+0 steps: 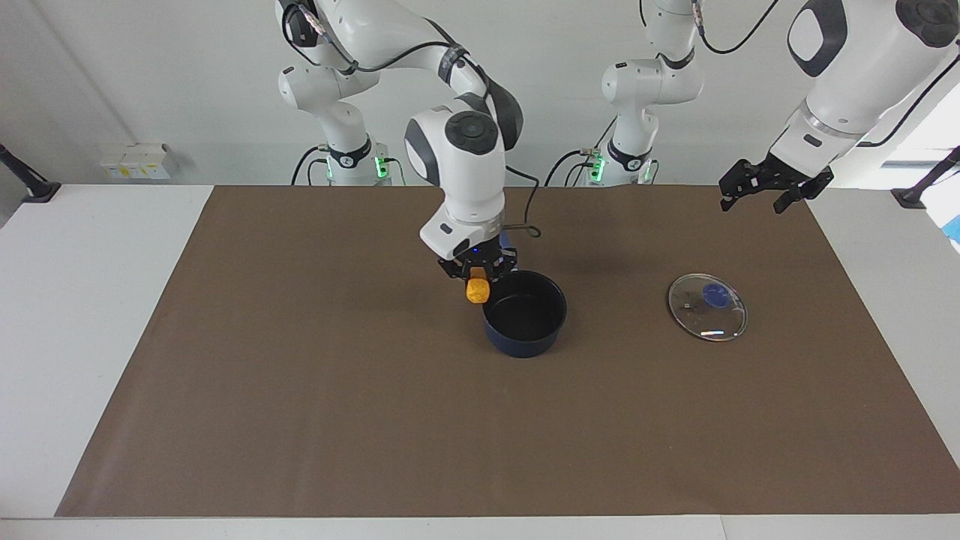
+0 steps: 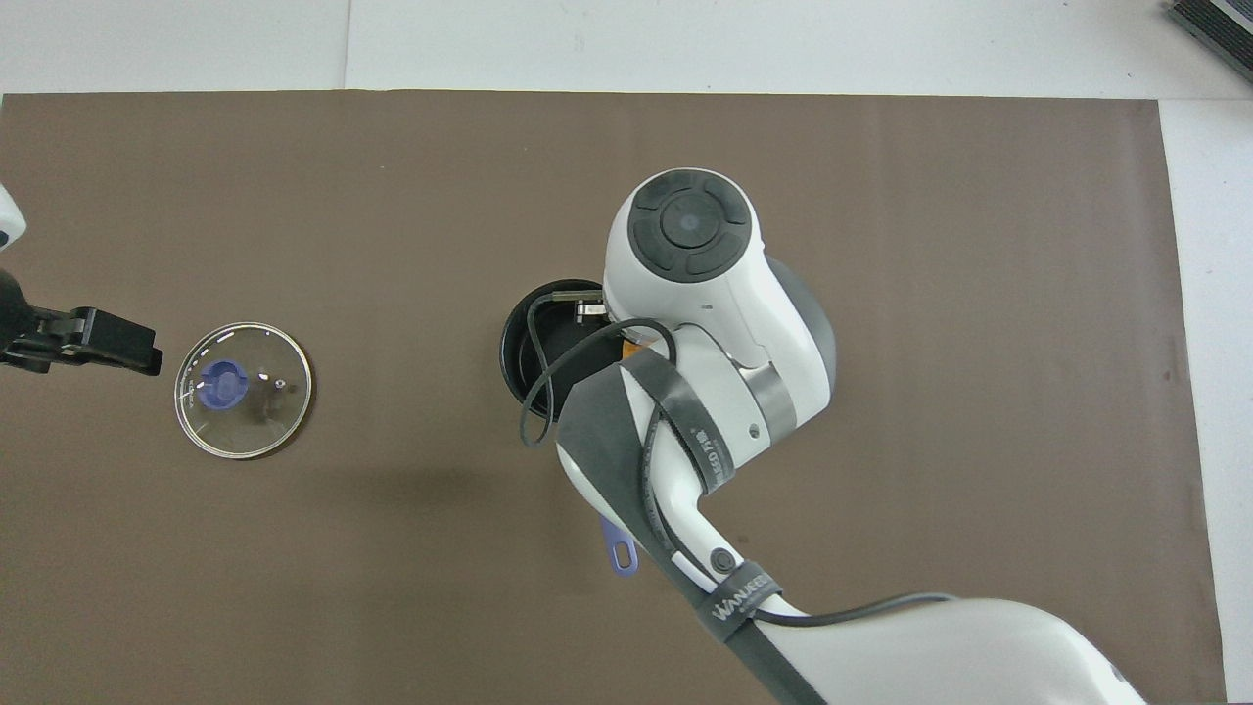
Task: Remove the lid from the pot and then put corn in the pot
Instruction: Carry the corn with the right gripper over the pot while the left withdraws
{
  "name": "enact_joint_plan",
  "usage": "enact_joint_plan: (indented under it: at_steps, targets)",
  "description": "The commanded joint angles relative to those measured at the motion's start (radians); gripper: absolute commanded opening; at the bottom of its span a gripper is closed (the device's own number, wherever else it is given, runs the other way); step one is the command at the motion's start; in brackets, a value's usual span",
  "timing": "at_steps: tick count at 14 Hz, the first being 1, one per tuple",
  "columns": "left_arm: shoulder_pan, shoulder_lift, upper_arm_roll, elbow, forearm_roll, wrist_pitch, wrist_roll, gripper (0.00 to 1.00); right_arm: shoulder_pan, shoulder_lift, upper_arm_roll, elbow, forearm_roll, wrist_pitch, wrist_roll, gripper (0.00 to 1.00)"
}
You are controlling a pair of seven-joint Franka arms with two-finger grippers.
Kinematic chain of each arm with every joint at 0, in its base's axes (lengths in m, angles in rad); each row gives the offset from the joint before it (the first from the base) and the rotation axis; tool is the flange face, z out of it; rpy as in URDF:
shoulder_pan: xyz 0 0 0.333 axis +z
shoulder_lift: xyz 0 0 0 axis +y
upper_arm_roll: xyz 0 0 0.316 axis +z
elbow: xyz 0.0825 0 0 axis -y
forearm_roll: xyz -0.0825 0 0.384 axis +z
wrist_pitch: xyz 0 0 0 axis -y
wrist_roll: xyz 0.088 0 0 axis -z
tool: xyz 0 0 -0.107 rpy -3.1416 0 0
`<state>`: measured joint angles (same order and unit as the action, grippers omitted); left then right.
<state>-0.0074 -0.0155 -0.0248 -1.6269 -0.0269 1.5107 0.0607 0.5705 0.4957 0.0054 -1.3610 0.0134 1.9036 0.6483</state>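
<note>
The dark blue pot (image 1: 525, 315) stands uncovered in the middle of the brown mat. In the overhead view only part of the pot (image 2: 538, 343) and its handle's end (image 2: 620, 553) show under the right arm. My right gripper (image 1: 480, 281) is shut on the orange-yellow corn (image 1: 477, 289) and holds it over the pot's rim, on the side toward the right arm's end. The glass lid (image 1: 707, 306) with its blue knob lies flat on the mat beside the pot, toward the left arm's end; it also shows in the overhead view (image 2: 243, 390). My left gripper (image 1: 761, 196) is open, empty and raised over the mat's edge.
The brown mat (image 1: 300, 390) covers most of the white table (image 1: 90, 300). A black cable (image 1: 531, 225) hangs from the right arm above the pot. A small white box (image 1: 139, 160) sits at the table's edge near the robots.
</note>
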Motion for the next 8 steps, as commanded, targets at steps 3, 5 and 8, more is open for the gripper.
enact_joint_plan:
  at_steps: [3,5,8]
  targets:
    - [0.007,-0.015,0.022,-0.005,0.005,-0.006,-0.004,1.0,0.042,0.159,0.004,0.192,0.005,-0.003,0.079,0.0]
    - [0.012,-0.015,0.02,-0.005,0.009,-0.004,-0.004,1.0,0.034,0.164,0.005,0.183,0.008,0.021,0.077,0.0]
    - [0.009,-0.015,0.019,-0.005,0.009,-0.004,-0.004,1.0,0.034,0.175,0.007,0.152,0.013,0.057,0.073,0.0]
